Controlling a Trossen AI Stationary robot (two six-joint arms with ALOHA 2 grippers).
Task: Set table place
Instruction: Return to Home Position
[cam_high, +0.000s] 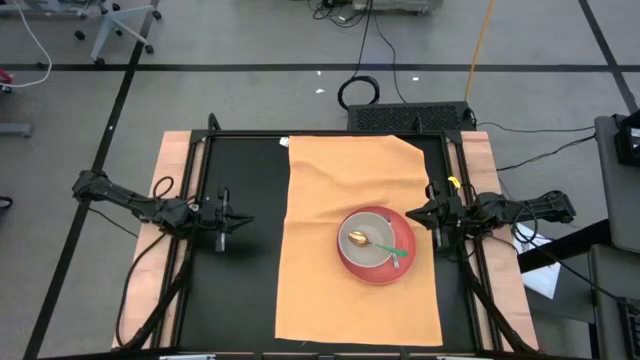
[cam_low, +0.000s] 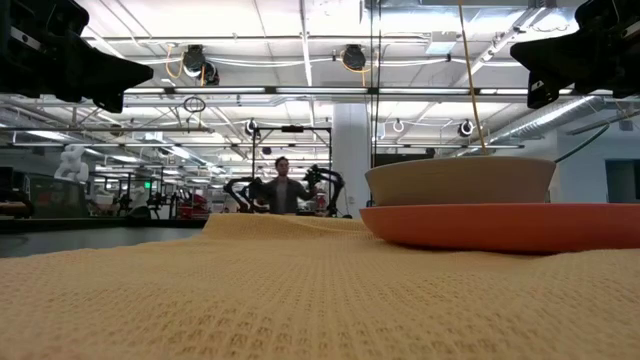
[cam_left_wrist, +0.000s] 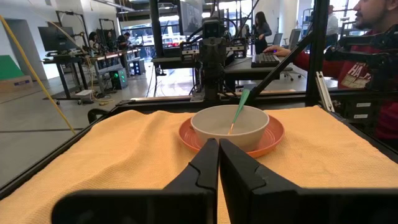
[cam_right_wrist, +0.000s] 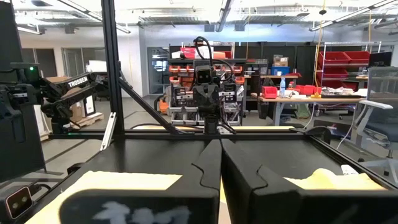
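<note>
Place setting on the black desk (cam_high: 240, 300). One mat (cam_high: 340, 190) lies on the desk's right half. It carries one red plate (cam_high: 386, 276), one bowl (cam_high: 352, 257) standing on the plate, and one spoon (cam_high: 358, 239) inside the bowl. The mat is a woven cloth, judged light, limp and easily wrinkled. It is best taken at a free corner or edge, well apart from the plate, whose weight pins it. The left gripper (cam_left_wrist: 219, 142) and the right gripper (cam_right_wrist: 220, 142) hang at opposite sides of the desk, each with fingers pressed together and holding nothing.
</note>
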